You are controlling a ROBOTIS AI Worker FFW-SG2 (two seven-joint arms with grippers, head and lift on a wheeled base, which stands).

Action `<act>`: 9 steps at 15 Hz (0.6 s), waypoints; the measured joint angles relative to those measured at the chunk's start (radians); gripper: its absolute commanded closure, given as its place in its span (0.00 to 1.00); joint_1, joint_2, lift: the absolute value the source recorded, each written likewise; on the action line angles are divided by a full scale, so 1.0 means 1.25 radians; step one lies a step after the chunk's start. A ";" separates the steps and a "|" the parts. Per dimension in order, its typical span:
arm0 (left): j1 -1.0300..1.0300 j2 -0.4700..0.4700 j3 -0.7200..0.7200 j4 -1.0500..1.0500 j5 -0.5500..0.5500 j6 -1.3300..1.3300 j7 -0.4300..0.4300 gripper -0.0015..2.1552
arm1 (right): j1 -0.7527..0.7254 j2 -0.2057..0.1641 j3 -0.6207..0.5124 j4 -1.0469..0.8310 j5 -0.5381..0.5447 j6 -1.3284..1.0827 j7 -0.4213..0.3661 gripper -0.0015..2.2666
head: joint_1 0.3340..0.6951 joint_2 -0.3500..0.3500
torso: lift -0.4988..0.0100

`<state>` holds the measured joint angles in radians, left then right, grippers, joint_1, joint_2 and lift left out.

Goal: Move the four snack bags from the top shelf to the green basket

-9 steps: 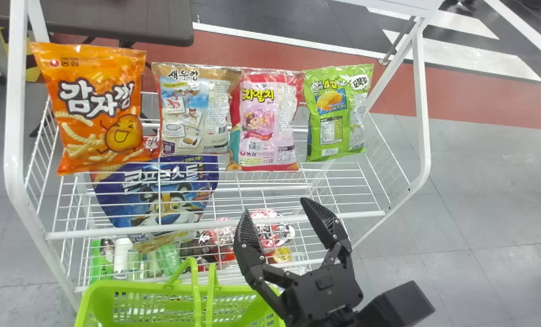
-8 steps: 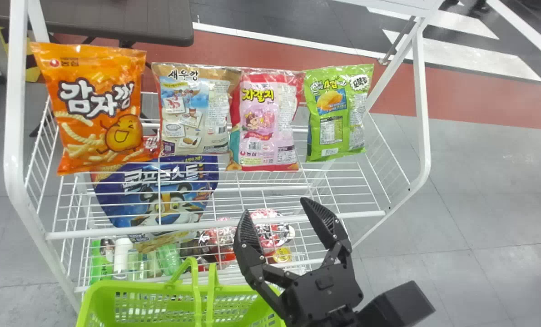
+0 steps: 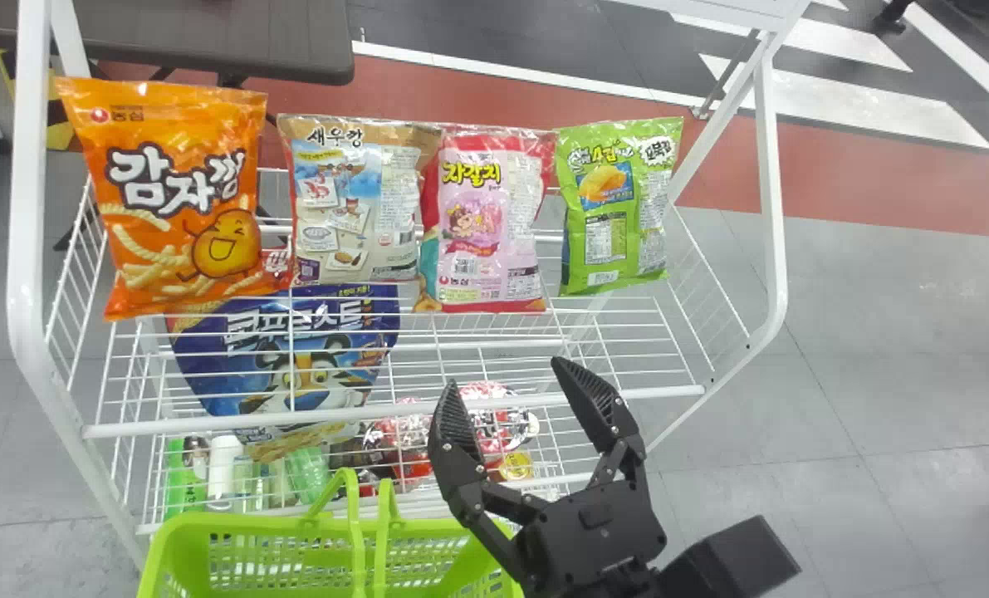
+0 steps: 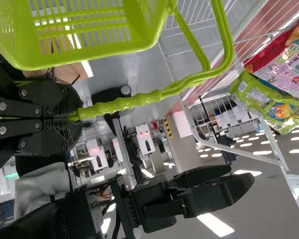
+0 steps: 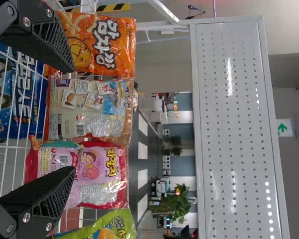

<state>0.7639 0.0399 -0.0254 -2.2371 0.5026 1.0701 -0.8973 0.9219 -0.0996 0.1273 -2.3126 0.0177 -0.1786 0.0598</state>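
Snack bags (image 3: 482,224), all four, stand in a row on our top shelf (image 3: 394,419); we hold our right gripper (image 3: 504,370) open before it, beside the green basket (image 3: 249,522). Our left wrist view shows our left gripper (image 4: 77,118) clamped on the basket's handle (image 4: 124,102); our right wrist view, a perforated panel (image 5: 234,129).

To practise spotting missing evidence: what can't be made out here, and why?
Near side of the green basket: head view, cut off by bottom edge.
Upper left corner of the blue bag: head view, behind the orange bag.
Parts of the red-and-white packs: head view, behind the right gripper and wire rack.
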 measured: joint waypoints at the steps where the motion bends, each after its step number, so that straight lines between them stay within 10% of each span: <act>1: 0.000 0.000 0.000 0.001 0.001 0.000 0.000 0.63 | -0.003 0.000 0.000 0.003 0.000 0.000 0.000 0.06 | 1.00 0.00 | 0.98; 9: 0.003 0.005 -0.008 0.016 0.006 0.000 -0.001 0.63 | -0.295 0.002 0.103 0.156 0.006 0.193 0.005 0.06 | 1.00 0.15 | 0.98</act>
<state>0.7671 0.0455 -0.0355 -2.2174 0.5097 1.0700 -0.8983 0.5528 -0.0973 0.2556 -2.1181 0.0256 0.0623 0.0665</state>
